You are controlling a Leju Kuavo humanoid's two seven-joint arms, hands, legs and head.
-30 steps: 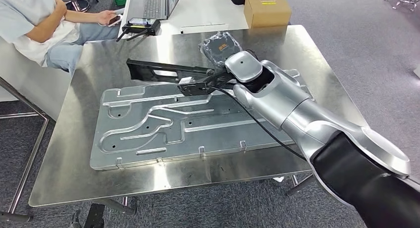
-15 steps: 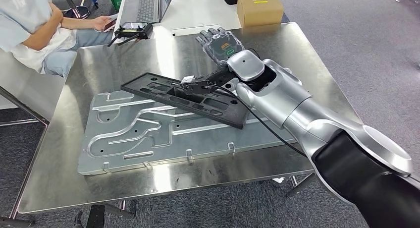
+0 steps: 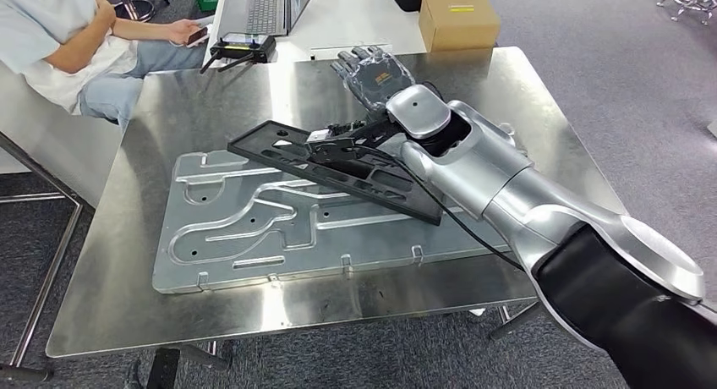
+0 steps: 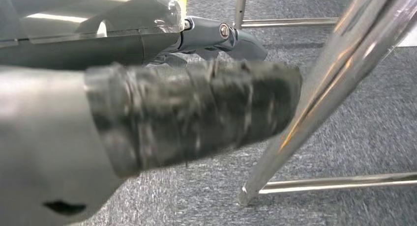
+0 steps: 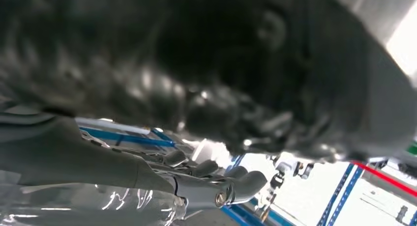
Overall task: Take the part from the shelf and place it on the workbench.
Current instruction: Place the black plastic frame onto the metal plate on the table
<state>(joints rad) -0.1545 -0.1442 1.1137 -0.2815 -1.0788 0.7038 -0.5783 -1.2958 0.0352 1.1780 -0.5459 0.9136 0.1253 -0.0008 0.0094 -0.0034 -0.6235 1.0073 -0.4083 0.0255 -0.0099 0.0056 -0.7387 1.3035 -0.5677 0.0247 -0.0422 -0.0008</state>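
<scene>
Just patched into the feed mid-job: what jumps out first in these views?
The big silver right arm sweeps in from the lower right across the shiny steel workbench, its right hand spread flat near the far edge. A long black plastic part with cut-outs lies slantwise on a large grey stamped metal panel. A seated person is at the far left corner, beside a laptop.

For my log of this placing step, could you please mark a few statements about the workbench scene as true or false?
1. The black part lies across the stamped metal plate. True.
2. The right robot hand is closed round the part. False: its fingers are spread, palm up, beyond the part.
3. A cardboard box sits behind the workbench. True.
4. The laptop rests on the metal plate. False: it is on the white table behind.
</scene>
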